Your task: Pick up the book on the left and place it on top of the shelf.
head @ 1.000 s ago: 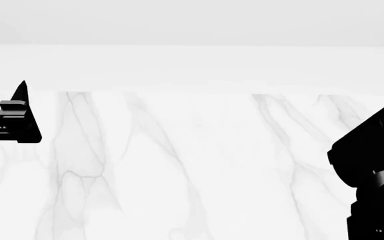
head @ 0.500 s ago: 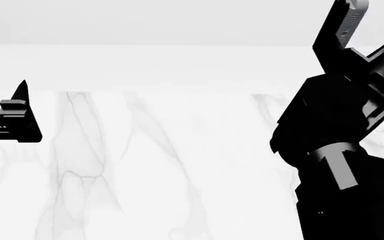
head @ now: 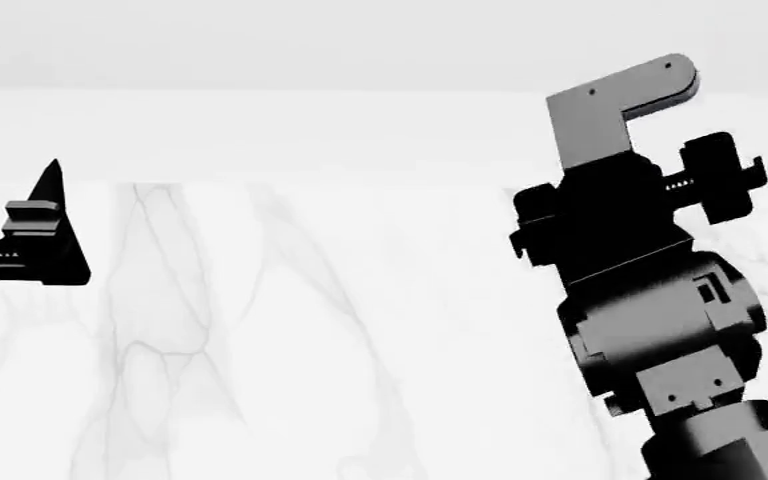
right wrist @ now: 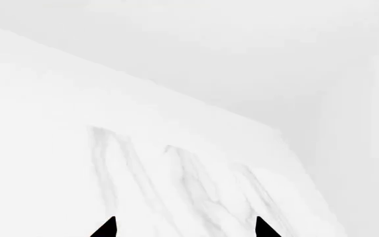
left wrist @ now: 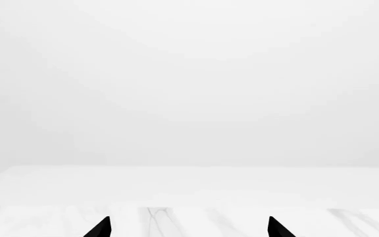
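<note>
White marble table (head: 357,350) spreads wide between both parted-fingered grippers.

Flat, very bright, even light is washing every view, nearly blending the marble table (head: 304,330) into the wall. Nothing is casting visible shadows; edges are rendering sharp, undistorted.

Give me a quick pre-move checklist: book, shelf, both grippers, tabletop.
1. Book in view: not ok, no camera shows it.
2. Shelf in view: not ok, none shows it either.
3. Left gripper open and empty: ok, tips apart with bare marble between.
4. Right gripper open and empty: ok, tips apart, nothing held.
5. Tabletop in front of the arms: ok, only bare marble shows.
6. Target located: cannot tell; I would turn the head or base to find the book first.
</note>
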### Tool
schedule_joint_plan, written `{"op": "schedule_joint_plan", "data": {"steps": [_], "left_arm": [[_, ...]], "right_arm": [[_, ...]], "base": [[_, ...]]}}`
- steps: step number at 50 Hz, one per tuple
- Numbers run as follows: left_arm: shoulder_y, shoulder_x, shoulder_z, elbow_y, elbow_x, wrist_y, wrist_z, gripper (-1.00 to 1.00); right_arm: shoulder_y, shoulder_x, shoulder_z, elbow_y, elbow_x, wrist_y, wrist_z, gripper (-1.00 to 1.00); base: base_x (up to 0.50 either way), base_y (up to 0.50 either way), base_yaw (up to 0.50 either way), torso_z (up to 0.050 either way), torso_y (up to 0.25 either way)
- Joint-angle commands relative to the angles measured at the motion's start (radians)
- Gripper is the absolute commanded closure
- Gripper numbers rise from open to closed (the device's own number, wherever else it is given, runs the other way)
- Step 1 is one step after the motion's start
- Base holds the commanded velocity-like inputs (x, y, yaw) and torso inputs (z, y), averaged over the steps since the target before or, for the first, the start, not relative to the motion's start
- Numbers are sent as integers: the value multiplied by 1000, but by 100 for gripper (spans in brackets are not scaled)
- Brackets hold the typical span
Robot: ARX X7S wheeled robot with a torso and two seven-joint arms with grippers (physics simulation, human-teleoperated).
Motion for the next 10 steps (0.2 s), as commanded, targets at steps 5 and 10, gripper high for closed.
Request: {"op": "schedule_joint_plan", "data": {"steps": [5,10], "left_arm": [[5,5,14,-9,5,35,3,-100],[6,5,20,-6,5,40,5,-100]], "right_arm": [[-327,185,260,-634,282,-66,19,-100],[-357,193,246,-692,258,-91,39,-100]], "base": [[0,0,0,0,0],[0,0,0,0,0]]}}
